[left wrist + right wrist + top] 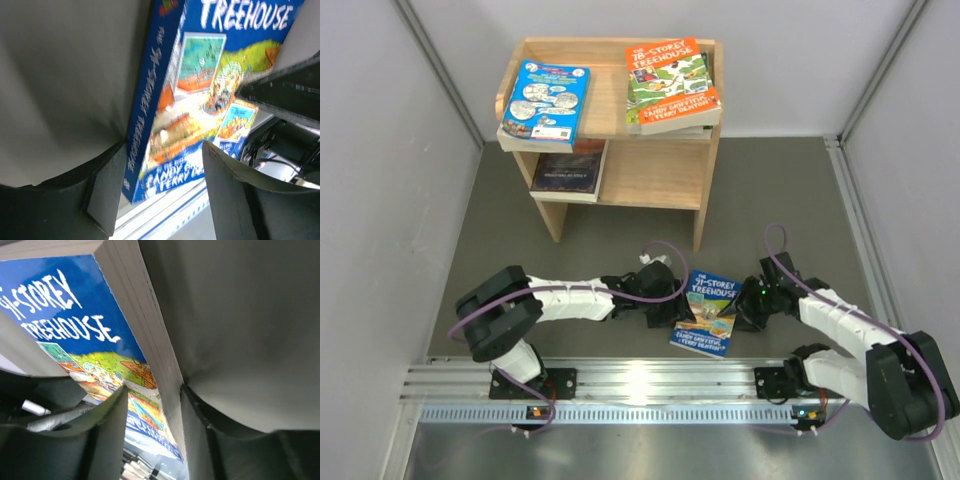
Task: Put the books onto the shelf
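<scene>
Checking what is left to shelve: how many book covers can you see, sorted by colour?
Light blue book, top of the shelf: 1
Orange and green book, top of the shelf: 1
Dark book, lower tier: 1
Deep blue book, not on the shelf: 1
Total: 4 covers showing; any books hidden under them cannot be counted.

Blue Treehouse book (708,312) lies face up, well in front of the wooden shelf (655,175). Light-blue book (546,100) and orange-green stack (670,85) sit on top, dark book (569,170) on the lower tier
</scene>
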Robot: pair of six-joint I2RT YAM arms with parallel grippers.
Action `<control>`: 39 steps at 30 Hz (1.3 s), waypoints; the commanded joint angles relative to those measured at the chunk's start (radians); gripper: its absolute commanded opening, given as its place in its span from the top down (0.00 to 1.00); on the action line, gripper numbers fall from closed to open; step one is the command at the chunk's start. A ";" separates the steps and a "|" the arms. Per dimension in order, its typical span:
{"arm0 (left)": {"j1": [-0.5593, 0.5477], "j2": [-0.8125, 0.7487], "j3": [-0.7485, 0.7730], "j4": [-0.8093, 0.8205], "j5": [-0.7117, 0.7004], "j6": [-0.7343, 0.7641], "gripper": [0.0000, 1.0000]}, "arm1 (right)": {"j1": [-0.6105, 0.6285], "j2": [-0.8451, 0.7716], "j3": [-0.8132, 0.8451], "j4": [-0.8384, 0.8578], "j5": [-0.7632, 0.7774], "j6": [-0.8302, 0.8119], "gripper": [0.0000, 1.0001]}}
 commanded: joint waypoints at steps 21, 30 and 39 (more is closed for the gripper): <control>0.003 -0.131 -0.258 0.567 0.099 -0.227 0.36 | 0.076 -0.258 -0.089 0.292 -0.079 0.049 1.00; 0.003 -0.462 -0.301 0.332 -0.078 -0.208 0.89 | 0.085 -0.443 -0.089 0.226 -0.133 0.120 1.00; 0.005 -0.544 -0.101 0.094 -0.084 -0.103 1.00 | 0.109 -0.523 0.034 0.188 -0.171 0.114 0.27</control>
